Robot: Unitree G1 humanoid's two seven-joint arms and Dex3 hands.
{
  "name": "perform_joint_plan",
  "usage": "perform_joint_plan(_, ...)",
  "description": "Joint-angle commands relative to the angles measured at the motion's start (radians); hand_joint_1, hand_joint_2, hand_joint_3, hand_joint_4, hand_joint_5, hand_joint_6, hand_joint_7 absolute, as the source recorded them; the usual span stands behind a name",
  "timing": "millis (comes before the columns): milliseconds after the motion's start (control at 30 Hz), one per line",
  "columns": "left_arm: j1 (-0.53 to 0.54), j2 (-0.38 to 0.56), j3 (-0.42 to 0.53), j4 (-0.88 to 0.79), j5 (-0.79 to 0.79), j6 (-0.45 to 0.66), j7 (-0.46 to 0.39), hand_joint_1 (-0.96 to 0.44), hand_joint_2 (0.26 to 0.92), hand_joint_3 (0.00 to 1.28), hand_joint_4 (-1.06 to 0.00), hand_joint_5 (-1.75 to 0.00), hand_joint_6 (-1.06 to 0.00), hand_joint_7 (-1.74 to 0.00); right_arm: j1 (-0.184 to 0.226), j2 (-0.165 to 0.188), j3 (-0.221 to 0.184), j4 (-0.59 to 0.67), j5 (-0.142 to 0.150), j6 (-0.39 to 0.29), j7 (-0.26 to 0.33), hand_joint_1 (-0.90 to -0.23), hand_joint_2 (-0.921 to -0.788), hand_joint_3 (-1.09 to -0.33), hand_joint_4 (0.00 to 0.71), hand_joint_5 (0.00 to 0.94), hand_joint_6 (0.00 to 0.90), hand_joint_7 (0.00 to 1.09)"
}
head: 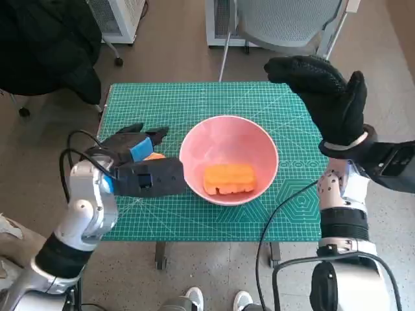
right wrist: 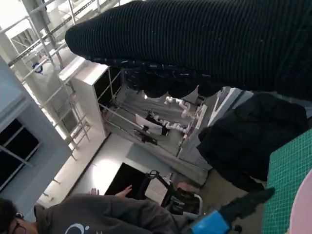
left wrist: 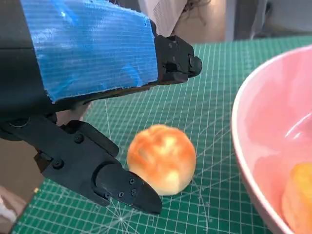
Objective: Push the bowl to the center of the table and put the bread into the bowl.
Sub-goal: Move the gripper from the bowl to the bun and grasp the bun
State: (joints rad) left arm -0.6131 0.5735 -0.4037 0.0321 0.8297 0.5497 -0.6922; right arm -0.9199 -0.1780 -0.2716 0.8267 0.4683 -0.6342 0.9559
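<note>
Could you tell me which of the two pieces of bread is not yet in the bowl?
The round bun, on the mat beside the left hand; the ridged orange piece already lies inside the pink bowl.

Green cutting mat (head: 259, 110) on table, grey chair (head: 285, 23) behind, person (right wrist: 97, 217) in grey top nearby.

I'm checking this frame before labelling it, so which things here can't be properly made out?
- Round bun: in the head view the left hand covers all but a sliver.
- Pink bowl: cut off by the edge in the left wrist view.
- Bread in the bowl: only a corner shows in the left wrist view.
- Right hand: the right wrist view shows only the glove's dark band.
</note>
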Motion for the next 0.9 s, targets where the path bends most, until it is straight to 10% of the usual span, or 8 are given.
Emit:
perform_joint_plan(33, -0.006, -0.021, -0.021, 0.048, 0.022, 0.011, 0.016, -0.46, 0.681, 0.0, 0.0, 0.0, -0.13, 0.0, 0.029, -0.001, 0.002, -0.006, -0.001, 0.015, 0.003, -0.723, -0.921, -0.849, 0.265, 0.001, 0.327, 0.0)
perform_joint_plan(900, -0.083, -0.114, -0.107, 0.386, 0.034, -0.012, 0.088, -0.33, 0.726, 0.02, -0.05, -0.02, -0.19, -0.02, 0.044, -0.003, 0.005, -0.038, -0.007, 0.009, -0.002, -0.71, -0.921, -0.857, 0.258, 0.0, 0.323, 0.0)
